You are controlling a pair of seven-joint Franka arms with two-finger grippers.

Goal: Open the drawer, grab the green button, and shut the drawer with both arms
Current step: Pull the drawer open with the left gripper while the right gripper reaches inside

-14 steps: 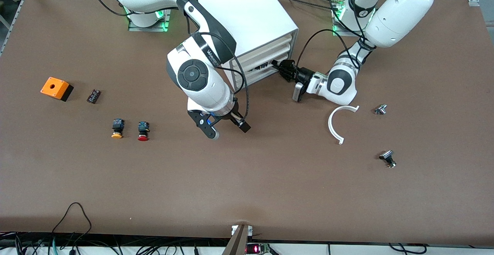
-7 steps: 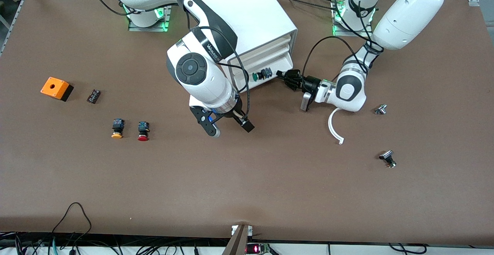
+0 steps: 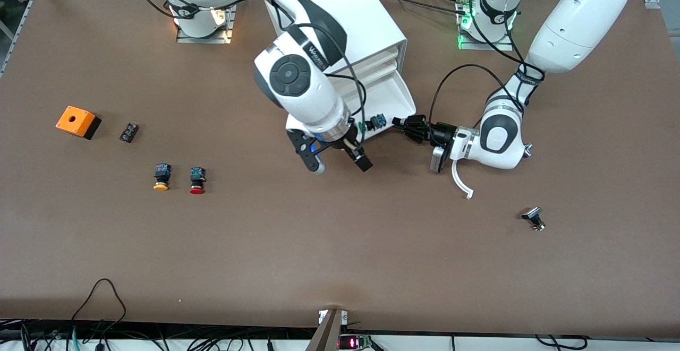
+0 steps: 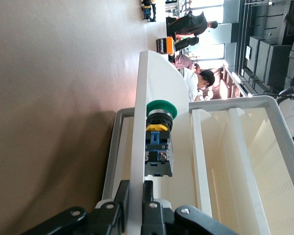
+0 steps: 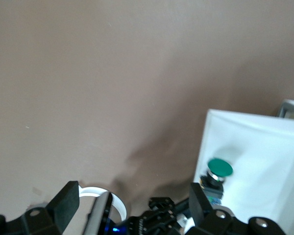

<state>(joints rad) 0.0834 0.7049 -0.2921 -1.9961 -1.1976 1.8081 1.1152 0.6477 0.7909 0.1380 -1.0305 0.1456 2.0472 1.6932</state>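
The white cabinet stands at the robots' edge of the table. Its lowest drawer is pulled out toward the front camera. My left gripper is shut on the drawer's cream front wall at its corner. The green-capped button lies on its side in the drawer, just inside that front wall. My right gripper is open and empty over the table, just in front of the drawer. In the right wrist view the button shows beside one of my fingers.
A white curved strip lies under the left wrist. A small metal part lies nearer the camera. Toward the right arm's end lie a red button, a yellow button, a black part and an orange box.
My left gripper has pulled the drawer out toward the front camera, and the green button has come into view. My right gripper has moved across to the drawer's front.
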